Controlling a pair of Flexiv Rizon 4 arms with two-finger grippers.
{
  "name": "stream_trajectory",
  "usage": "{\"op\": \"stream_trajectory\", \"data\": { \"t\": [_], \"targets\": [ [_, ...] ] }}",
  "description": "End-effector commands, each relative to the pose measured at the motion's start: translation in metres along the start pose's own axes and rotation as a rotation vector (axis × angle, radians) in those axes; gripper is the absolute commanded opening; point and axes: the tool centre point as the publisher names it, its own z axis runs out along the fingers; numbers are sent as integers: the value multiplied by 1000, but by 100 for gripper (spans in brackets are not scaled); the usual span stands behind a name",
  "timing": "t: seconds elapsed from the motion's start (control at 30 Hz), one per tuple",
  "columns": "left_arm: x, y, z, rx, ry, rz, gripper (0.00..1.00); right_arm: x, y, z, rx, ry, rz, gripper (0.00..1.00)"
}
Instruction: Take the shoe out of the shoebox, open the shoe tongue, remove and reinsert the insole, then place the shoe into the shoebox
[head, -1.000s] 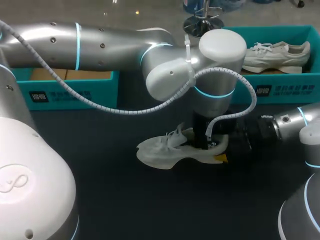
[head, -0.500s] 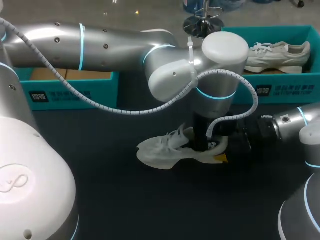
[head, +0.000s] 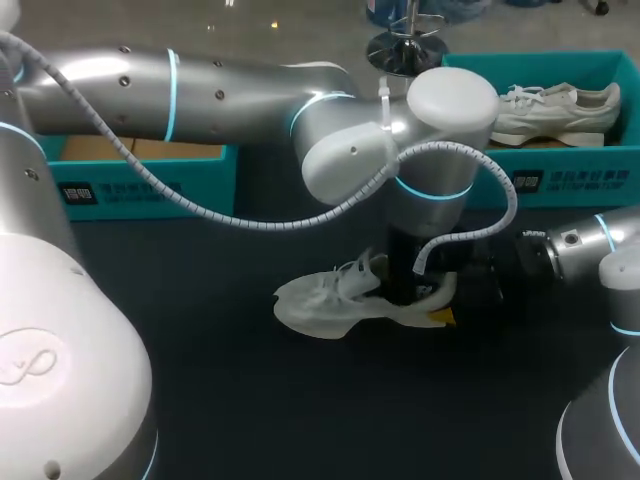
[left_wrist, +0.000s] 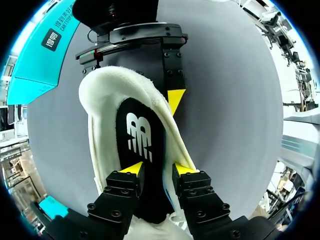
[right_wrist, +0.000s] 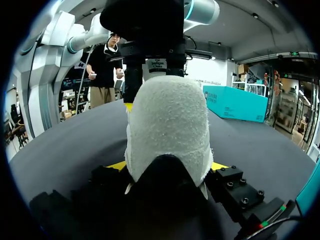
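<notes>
A white shoe (head: 330, 300) stands upright on the black table, toe towards the left. My left arm reaches over from the left, and its gripper (head: 402, 288) points down into the shoe's opening. In the left wrist view the left gripper (left_wrist: 159, 169) is open, its yellow tips apart just above the black insole (left_wrist: 139, 140), which lies flat inside. My right gripper (right_wrist: 167, 167) comes in from the right and is shut on the shoe's heel (right_wrist: 167, 130), a yellow tip on each side. One right fingertip (left_wrist: 174, 100) shows against the shoe's side.
A teal shoebox (head: 560, 175) at the back right holds a second white shoe (head: 555, 108). Another teal box (head: 140, 180) stands at the back left, behind my left arm.
My left arm has shifted slightly to the right above the shoe. The shoe and my right arm have kept still.
</notes>
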Motion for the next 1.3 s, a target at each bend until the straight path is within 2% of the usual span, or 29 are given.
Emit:
{"op": "stream_trajectory", "data": {
  "t": [0.03,0.33,0.37,0.43,0.87,1.3],
  "targets": [
    [-4,-7,18,6,3,3,37,0,-2,1,3,-1,1,0],
    [-12,-6,45,55,-49,19,35,0,-2,1,3,-1,1,0],
    [-12,-5,45,55,-62,19,26,0,-2,1,3,-1,1,0],
    [-13,-4,46,58,-71,18,0,0,-2,1,3,-1,1,0],
    [-13,6,28,81,-135,34,0,0,-2,1,3,-1,1,0],
    [-8,25,-15,136,-179,31,0,0,-2,1,3,-1,1,0]
  ]
}}
